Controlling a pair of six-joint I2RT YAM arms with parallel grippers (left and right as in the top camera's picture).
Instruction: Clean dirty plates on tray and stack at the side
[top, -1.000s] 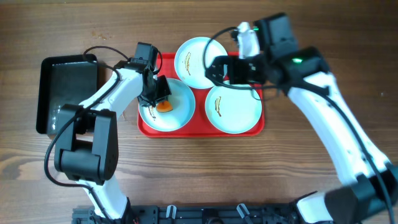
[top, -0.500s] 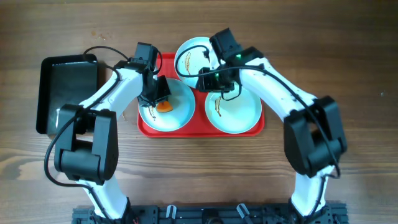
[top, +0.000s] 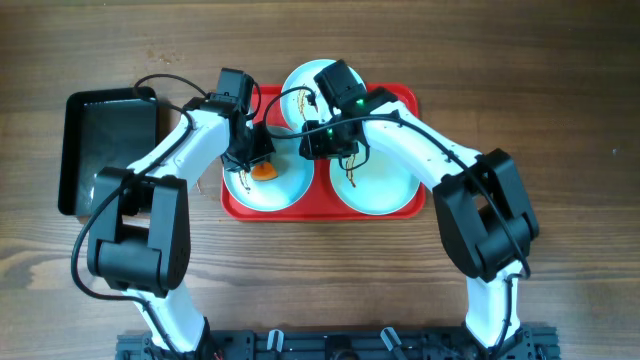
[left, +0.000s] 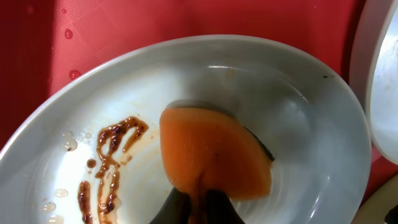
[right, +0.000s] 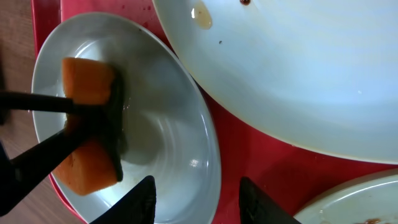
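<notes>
- Overhead: the red tray (top: 402, 97) lies mid-table (top: 580, 70), with a black tray (top: 105, 140) well to its left.
- It carries three pale plates. The left plate (top: 285, 188) and right plate (top: 385, 185) lie inside it, and the rear plate (top: 292, 85) overhangs its far rim.
- The right arm covers much of the rear plate and the far edge of the right one. Thin dark and yellowish smears show on what remains of both.
- The left gripper (top: 256, 158) hides the upper part of the left plate. The right gripper (top: 322, 148) hangs between the left and right plates, and its jaws cannot be made out from above.
- Left wrist: only the tips of the jaws show at the bottom edge, pinched tight on an orange sponge (left: 214, 155) that rests in the left plate (left: 298, 124).
- A brown sauce squiggle and water beads sit at the plate's lower left, and the frame cuts off the plate's near side.
- Another plate's rim is clipped by the right edge. I cannot tell which plate it is.
- Right wrist: the jaws stand partly apart and hold nothing. One is over the left plate's inside and the other over bare tray, with the rim between them. Contact cannot be judged.
- The sponge shows a dark scouring face.
- A second plate fills the upper right, cropped, with a yellowish drop on it. A sliver of a third plate shows in the lower right corner.
</notes>
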